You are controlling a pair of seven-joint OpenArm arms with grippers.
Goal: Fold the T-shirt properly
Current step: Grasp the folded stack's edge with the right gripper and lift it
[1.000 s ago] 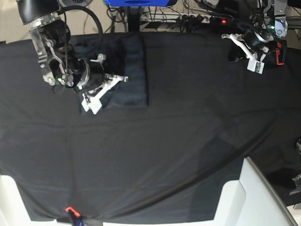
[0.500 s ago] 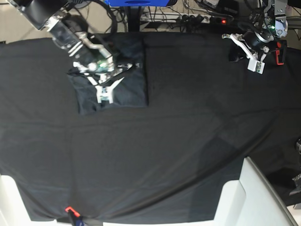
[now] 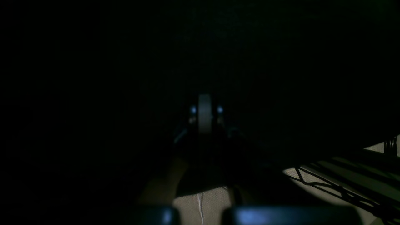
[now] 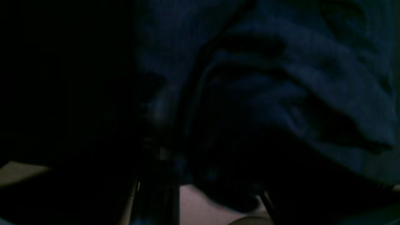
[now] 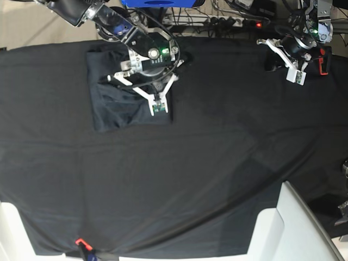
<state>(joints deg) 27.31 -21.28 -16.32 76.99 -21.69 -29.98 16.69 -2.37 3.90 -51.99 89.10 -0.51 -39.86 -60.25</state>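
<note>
The T-shirt [image 5: 117,111] lies folded into a rough rectangle at the back left of the black table cloth [image 5: 206,163], with wrinkles across its left half. My right gripper [image 5: 158,106] hovers over the shirt's right half, pointing straight down. Its white finger links spread in a V, but the tips are too small to judge. The right wrist view shows mostly bunched dark fabric of the T-shirt [image 4: 312,78] close up. My left gripper [image 5: 294,73] sits shut and empty at the back right. In the dark left wrist view its closed fingers [image 3: 204,112] show faintly.
A white angled object [image 5: 288,223] stands at the front right, and another white surface [image 5: 11,234] at the front left. A red clip [image 5: 80,242] marks the front edge. Cables and a power strip [image 5: 228,22] run behind the table.
My right arm has swung from the shirt's left side across to its right half. The shirt's left part now lies down, wrinkled. The left arm has not moved.
</note>
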